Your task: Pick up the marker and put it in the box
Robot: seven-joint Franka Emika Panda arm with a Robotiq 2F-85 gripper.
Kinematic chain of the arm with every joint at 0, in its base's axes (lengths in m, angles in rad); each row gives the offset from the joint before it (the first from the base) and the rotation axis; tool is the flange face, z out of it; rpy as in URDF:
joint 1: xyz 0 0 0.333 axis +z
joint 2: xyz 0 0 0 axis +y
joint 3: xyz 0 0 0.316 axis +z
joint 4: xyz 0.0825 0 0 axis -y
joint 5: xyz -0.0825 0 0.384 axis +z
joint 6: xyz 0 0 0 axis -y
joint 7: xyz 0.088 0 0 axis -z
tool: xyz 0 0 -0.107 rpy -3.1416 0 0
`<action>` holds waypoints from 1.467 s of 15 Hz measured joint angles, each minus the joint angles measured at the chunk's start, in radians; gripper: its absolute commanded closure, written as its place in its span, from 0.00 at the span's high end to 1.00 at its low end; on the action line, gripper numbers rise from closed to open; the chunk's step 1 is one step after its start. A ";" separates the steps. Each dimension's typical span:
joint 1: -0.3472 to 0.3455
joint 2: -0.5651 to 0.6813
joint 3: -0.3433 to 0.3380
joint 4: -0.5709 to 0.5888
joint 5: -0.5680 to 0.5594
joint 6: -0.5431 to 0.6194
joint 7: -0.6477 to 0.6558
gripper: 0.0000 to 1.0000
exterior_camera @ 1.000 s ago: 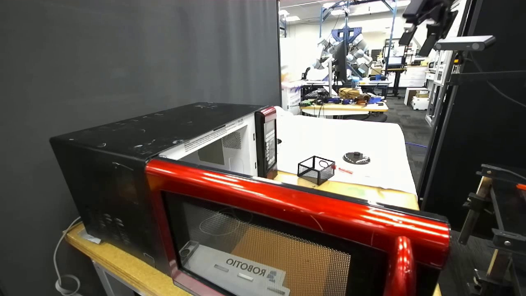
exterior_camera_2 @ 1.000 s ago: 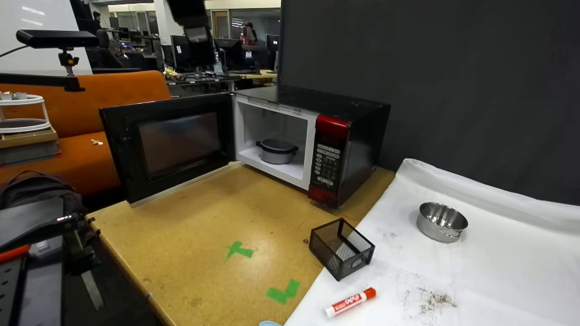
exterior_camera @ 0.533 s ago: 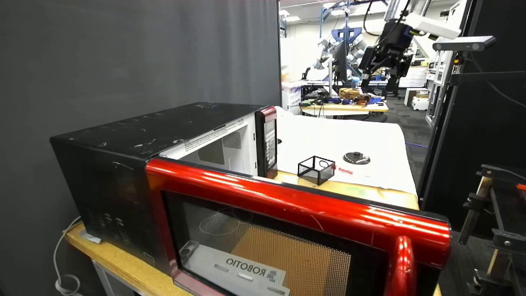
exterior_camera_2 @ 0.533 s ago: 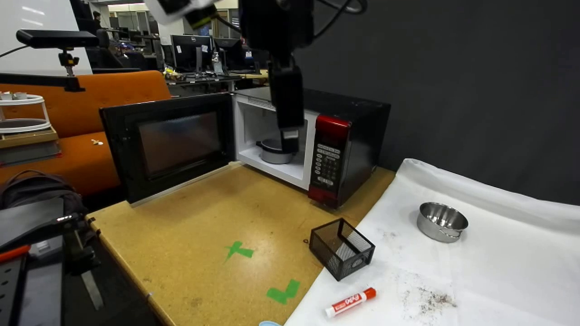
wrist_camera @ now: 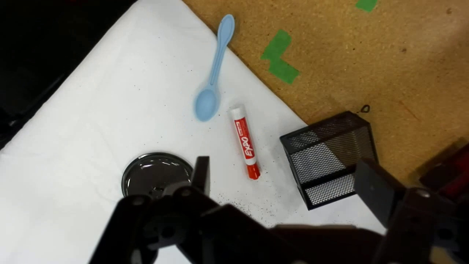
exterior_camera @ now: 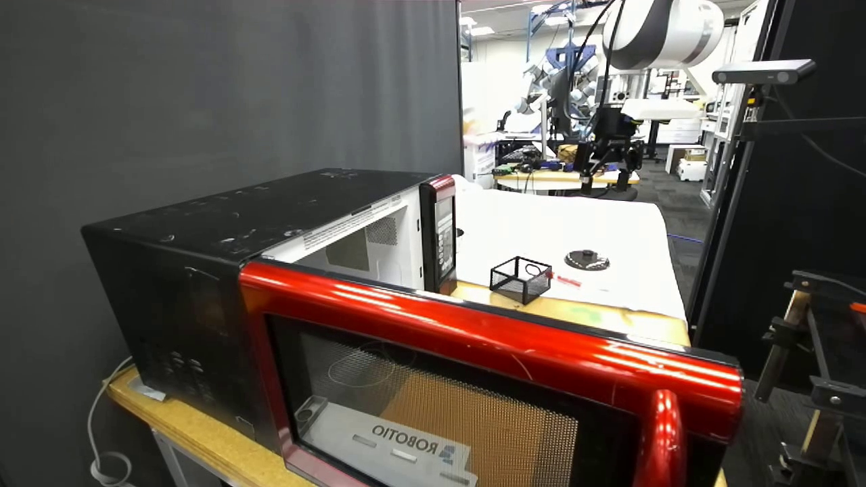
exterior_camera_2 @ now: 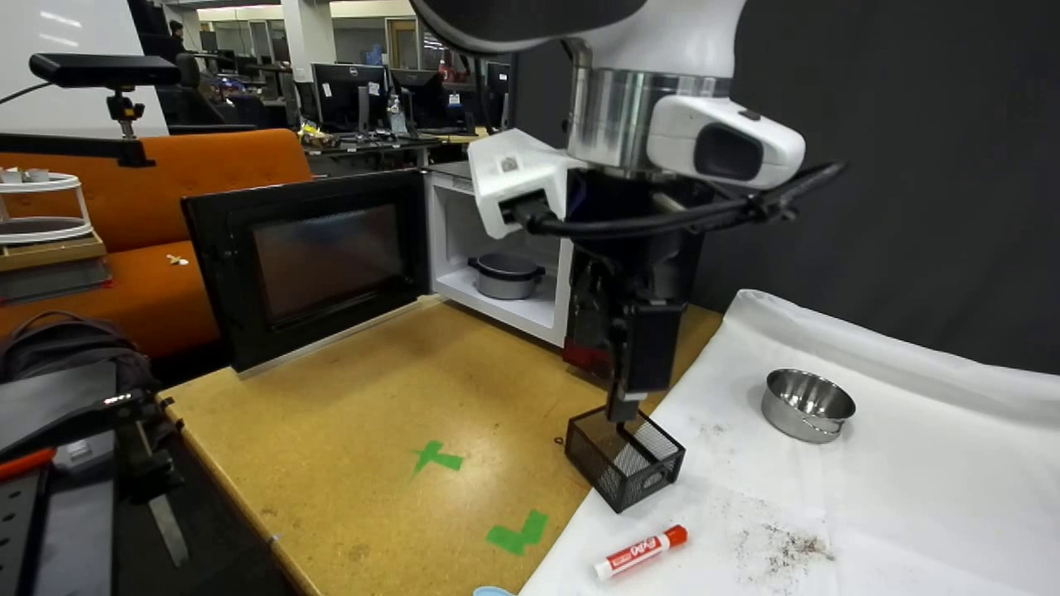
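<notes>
A red and white marker lies on the white sheet in the wrist view (wrist_camera: 244, 143). It also shows in both exterior views, as the marker (exterior_camera_2: 642, 553) and more faintly as the marker (exterior_camera: 568, 281). A small black mesh box (wrist_camera: 326, 178) stands open-topped next to it, across the edge of the sheet. The box also shows in an exterior view (exterior_camera_2: 592, 470). My gripper (wrist_camera: 285, 179) is open and empty, with its fingers wide apart, above the table. In the wrist view its right finger (wrist_camera: 377, 192) overlaps a corner of the box. In an exterior view the gripper (exterior_camera: 604, 186) hangs well above the sheet.
A microwave with its red-framed door (exterior_camera: 487, 311) open stands nearby, with a grey pot (exterior_camera_2: 505, 285) inside. A metal bowl (exterior_camera_2: 807, 406) stands on the sheet. A dark round lid (wrist_camera: 155, 172) and a blue spoon (wrist_camera: 206, 104) lie near the marker. Green tape (wrist_camera: 284, 70) marks the wooden table.
The arm has come down further into both exterior views, with the gripper lower and now pointing more nearly straight down. The marker and the box have not moved.
</notes>
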 measured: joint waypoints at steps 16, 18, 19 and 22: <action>-0.016 0.261 0.007 0.153 -0.131 0.041 -0.075 1.00; -0.025 0.314 0.014 0.182 -0.131 0.058 -0.093 1.00; -0.034 0.337 0.022 0.193 -0.130 0.065 -0.099 1.00; -0.079 0.398 0.066 0.222 -0.113 0.083 -0.125 1.00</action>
